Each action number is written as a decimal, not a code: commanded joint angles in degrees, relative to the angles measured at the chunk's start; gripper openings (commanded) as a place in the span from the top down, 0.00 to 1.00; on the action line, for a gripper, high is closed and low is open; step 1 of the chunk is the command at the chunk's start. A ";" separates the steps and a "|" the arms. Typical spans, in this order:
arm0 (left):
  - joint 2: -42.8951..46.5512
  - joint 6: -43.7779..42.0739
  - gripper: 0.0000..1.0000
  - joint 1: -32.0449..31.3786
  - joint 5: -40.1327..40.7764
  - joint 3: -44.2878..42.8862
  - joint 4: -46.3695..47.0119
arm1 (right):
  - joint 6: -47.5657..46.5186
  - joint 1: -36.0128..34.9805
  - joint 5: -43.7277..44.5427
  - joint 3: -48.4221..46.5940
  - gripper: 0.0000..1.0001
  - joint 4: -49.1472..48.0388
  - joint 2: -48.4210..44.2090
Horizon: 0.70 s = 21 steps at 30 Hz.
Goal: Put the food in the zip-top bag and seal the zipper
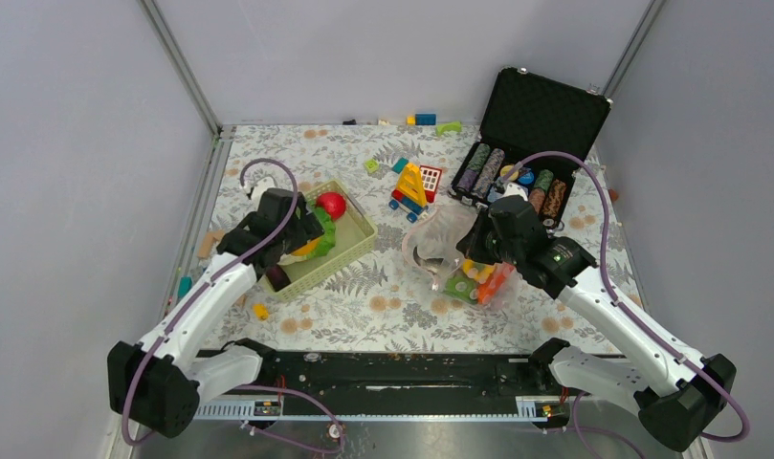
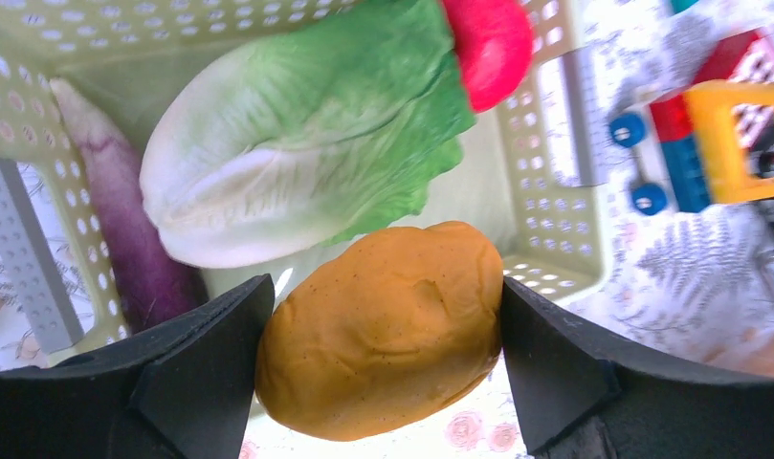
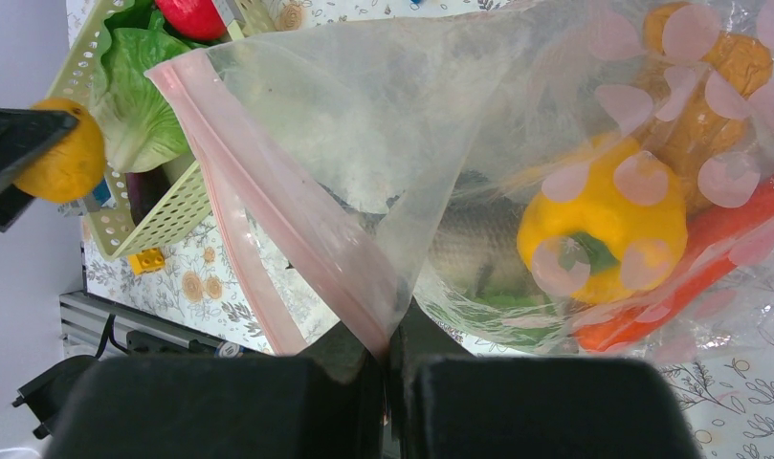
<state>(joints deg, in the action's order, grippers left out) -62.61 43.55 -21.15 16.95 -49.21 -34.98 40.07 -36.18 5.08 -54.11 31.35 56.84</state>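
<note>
My left gripper is shut on an orange-brown potato-like food piece, one finger against each side, just above the near end of the pale green basket. In the basket lie a lettuce, a red round piece and a purple vegetable. My right gripper is shut on the mouth edge of the zip-top bag, holding it open, with the pink zipper running up to the left. Inside the bag sit a yellow pepper, an orange carrot and a brown piece.
A black case with poker chip stacks stands open at the back right. A toy block vehicle sits between the basket and the bag. Loose blocks lie along the back edge, and a yellow block lies near the basket.
</note>
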 commanded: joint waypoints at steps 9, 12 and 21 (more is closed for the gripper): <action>9.32 -7.81 0.57 -0.05 -26.78 -0.37 25.26 | -1.06 0.50 0.07 -1.75 1.00 -1.17 -0.77; 9.84 -8.29 0.57 -1.25 -41.50 1.36 35.95 | -1.10 0.57 -0.69 -1.96 1.00 -1.13 -0.61; 5.30 -14.34 0.56 -15.67 -49.61 -2.37 43.95 | -0.74 0.51 -2.09 -2.26 1.00 -1.18 -0.48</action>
<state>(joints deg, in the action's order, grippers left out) -54.26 34.22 -32.10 -25.78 -47.86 2.04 39.88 -36.18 3.73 -54.15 31.35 56.84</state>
